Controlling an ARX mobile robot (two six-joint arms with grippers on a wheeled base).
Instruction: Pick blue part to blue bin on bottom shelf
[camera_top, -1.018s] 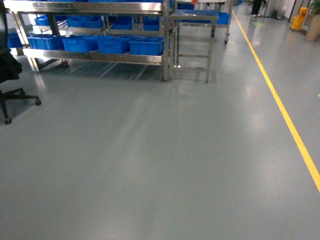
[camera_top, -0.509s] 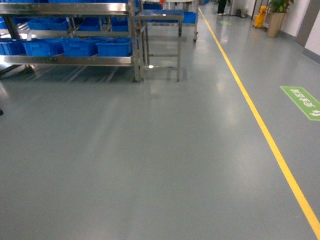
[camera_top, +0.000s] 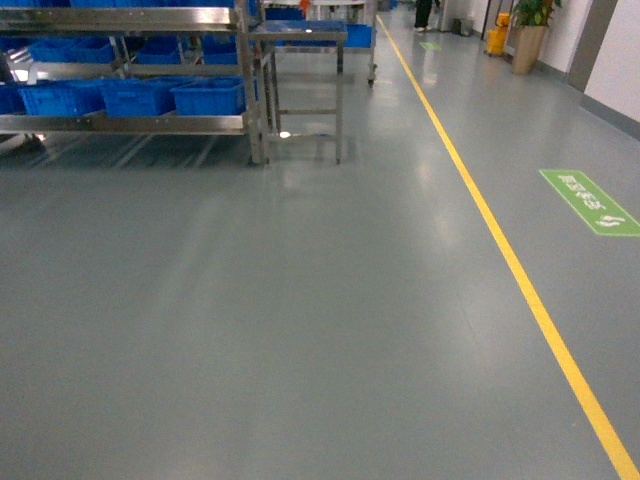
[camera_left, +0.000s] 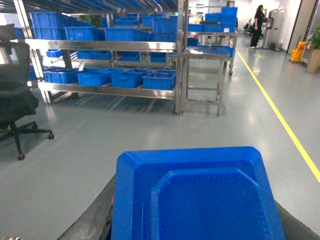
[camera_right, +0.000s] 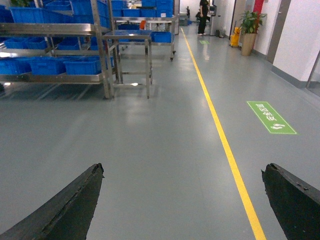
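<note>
On the grey floor of a factory aisle, well short of the racks, the robot carries the blue part, a moulded tray-like piece that fills the bottom of the left wrist view. The left gripper appears clenched on it, with dark jaws showing at either lower edge.

Far left stands a black office chair. Next to it is the steel rack, whose bottom shelf holds a row of blue bins. The end bin sits by the corner post, and I cannot tell which bin is meant to receive the part. Just right of the post is a small steel worktop.

The step in hand looks like the drive to the rack. Done well, it would bring the base square to the shelf front, clear of the chair and the worktop's legs. The left grasp should hold firm and level until the part hangs over an open bin.

Further right, a yellow line runs up the aisle. Beyond it a green floor sign bears white characters and footprints, too small to read. No brand or label shows on bins or part. The right gripper is released and empty, its jaws spread to the edges of its view.
</note>
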